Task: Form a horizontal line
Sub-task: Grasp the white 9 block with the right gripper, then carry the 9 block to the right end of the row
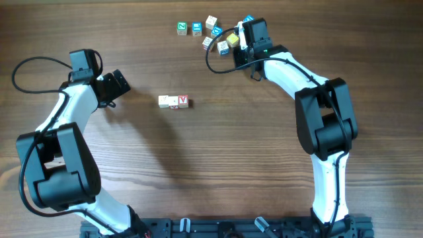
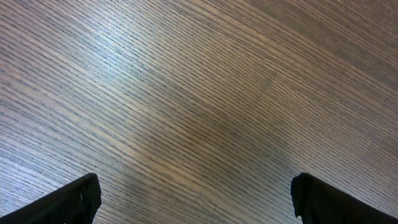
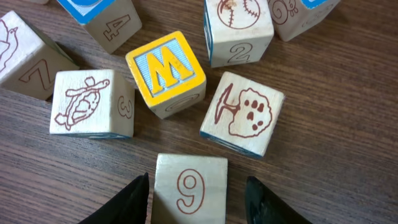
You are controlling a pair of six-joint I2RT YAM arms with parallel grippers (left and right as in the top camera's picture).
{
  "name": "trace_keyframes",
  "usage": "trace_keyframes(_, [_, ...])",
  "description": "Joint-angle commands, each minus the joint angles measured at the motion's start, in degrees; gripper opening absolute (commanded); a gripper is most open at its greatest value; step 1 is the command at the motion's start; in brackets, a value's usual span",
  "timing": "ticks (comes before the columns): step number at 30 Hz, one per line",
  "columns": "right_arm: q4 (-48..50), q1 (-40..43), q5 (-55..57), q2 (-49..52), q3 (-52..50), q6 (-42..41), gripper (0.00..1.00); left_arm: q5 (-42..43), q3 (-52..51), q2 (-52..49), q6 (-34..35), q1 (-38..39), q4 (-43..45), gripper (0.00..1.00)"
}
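Left arm (image 1: pixel 69 106): elbow bent, forearm reaching inward.
Left gripper (image 2: pixel 196 202): facing down, jaws spread wide.
Right arm (image 1: pixel 291 71): stretched to the far side, wrist turned left.
Right gripper (image 3: pixel 194 199): low, jaws half apart, grip unclear.

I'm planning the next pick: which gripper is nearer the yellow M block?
Right. The right gripper sits just beside the yellow M block, straddling the 9 block; the left gripper is far off across the table.

Ahead of the right gripper (image 3: pixel 198 180), which straddles the 9 cube (image 3: pixel 189 186), the M cube (image 3: pixel 166 73), tree cube (image 3: pixel 244 112) and turtle cube (image 3: pixel 90 102) crowd close with only narrow gaps between. Bare bench (image 2: pixel 199 93) lies open before the left gripper (image 2: pixel 194 180).
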State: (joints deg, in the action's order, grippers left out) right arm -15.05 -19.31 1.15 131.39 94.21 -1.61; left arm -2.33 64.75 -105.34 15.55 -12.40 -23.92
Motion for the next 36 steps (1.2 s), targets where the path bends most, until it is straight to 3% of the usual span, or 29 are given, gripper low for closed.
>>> trace_keyframes(1, [1.16,-0.13,0.37,1.05,0.52,-0.07,0.50,-0.74,-0.26,-0.42,-0.09,-0.15,0.17,1.00])
trace_keyframes(4, [1.07,-0.13,0.37,1.05,0.52,-0.07,0.43,-0.74,-0.26,-0.42,-0.09,-0.15,0.17,1.00])
trace_keyframes(8, [1.05,-0.13,0.39,1.01,0.55,-0.04,0.27,-0.74,-0.26,-0.42,-0.09,-0.15,0.15,1.00])
trace_keyframes(11, [-0.48,-0.13,0.35,-0.28,0.57,-0.09,0.22,-0.74,-0.26,-0.42,-0.09,-0.15,0.15,1.00])
trace_keyframes(15, [-3.80,-0.31,-3.21,-5.70,0.57,-0.37,0.20,-0.74,-0.26,-0.42,-0.09,-0.15,0.15,1.00])
trace_keyframes(22, [-11.54,-2.36,-15.50,-10.54,0.55,-10.91,0.20,-0.74,-0.26,-0.42,-0.09,-0.15,0.17,1.00])
trace_keyframes(32, [-30.51,-7.26,-15.61,-10.54,0.52,-17.00,0.19,-0.74,-0.26,-0.42,-0.09,-0.15,0.15,1.00])
trace_keyframes(36, [-33.29,-9.70,-15.54,-10.54,-0.42,-19.74,0.19,-0.74,-0.26,-0.42,-0.09,-0.15,0.15,1.00])
